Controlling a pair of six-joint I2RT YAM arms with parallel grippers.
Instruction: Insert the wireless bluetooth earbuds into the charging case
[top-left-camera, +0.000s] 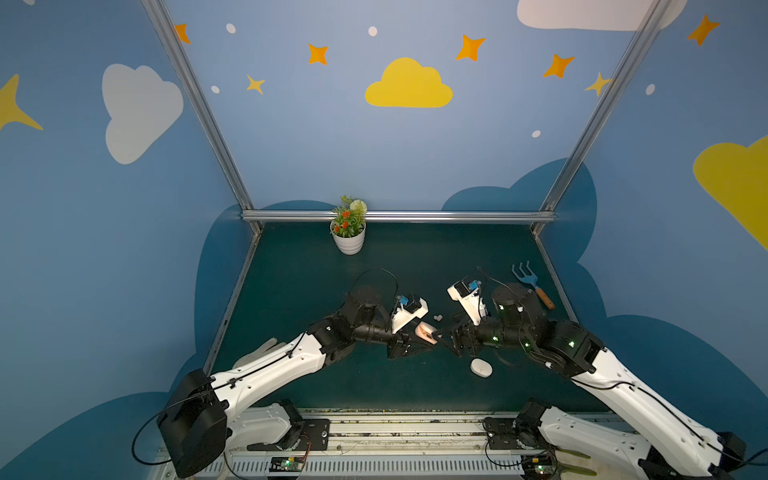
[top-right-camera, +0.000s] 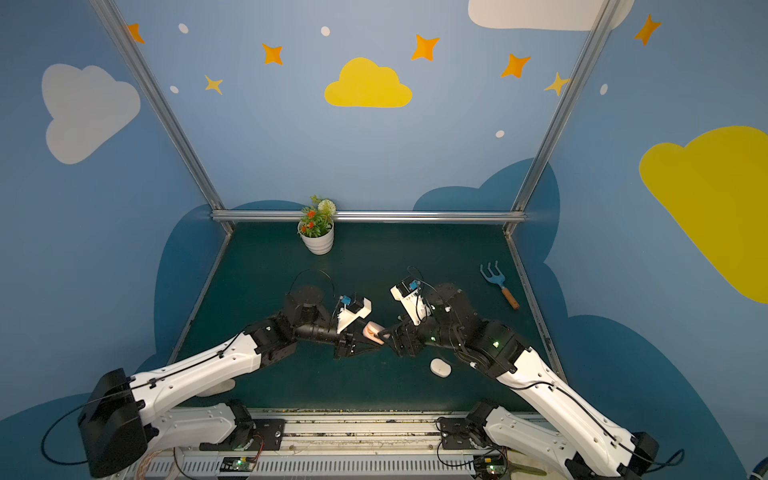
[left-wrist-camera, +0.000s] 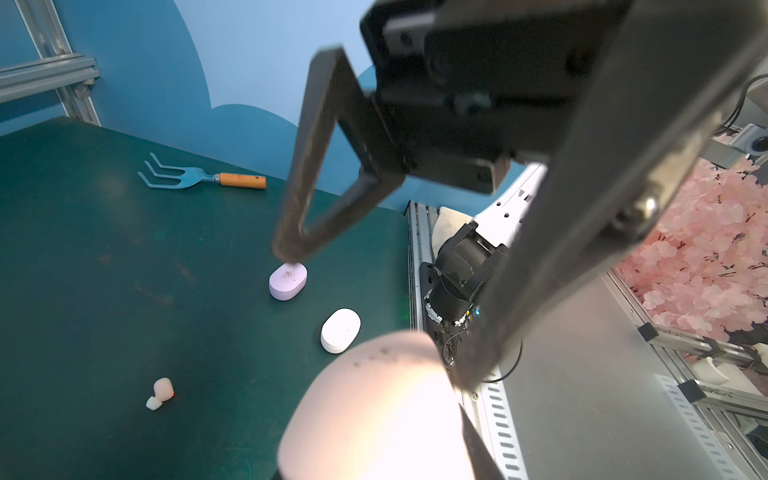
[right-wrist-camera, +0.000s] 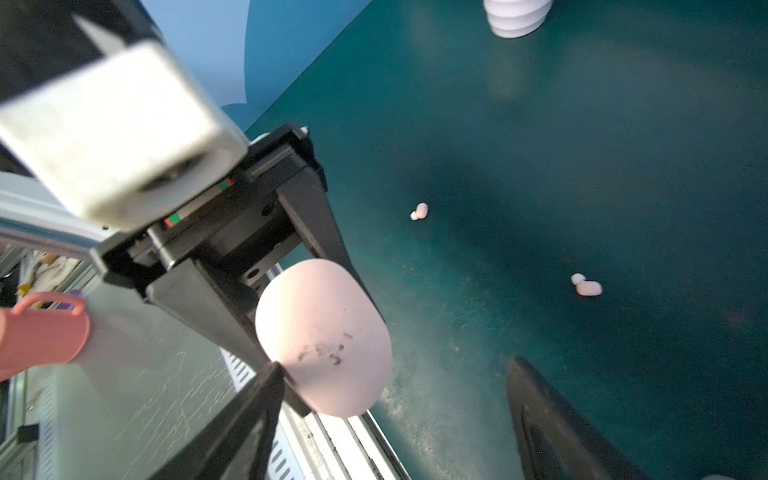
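My left gripper is shut on a pale pink oval charging case, held above the mat near the middle. In the left wrist view the pink case fills the foreground. My right gripper stands open facing it. One fingertip touches the edge of the pink case, and the other finger stands well clear. Two pale pink earbuds lie loose on the green mat; in a top view only one shows, as a small whitish spot just behind the grippers.
A white case lies on the mat in front of my right arm, and a lilac case lies near the white case. A blue hand rake lies at the right. A flower pot stands at the back.
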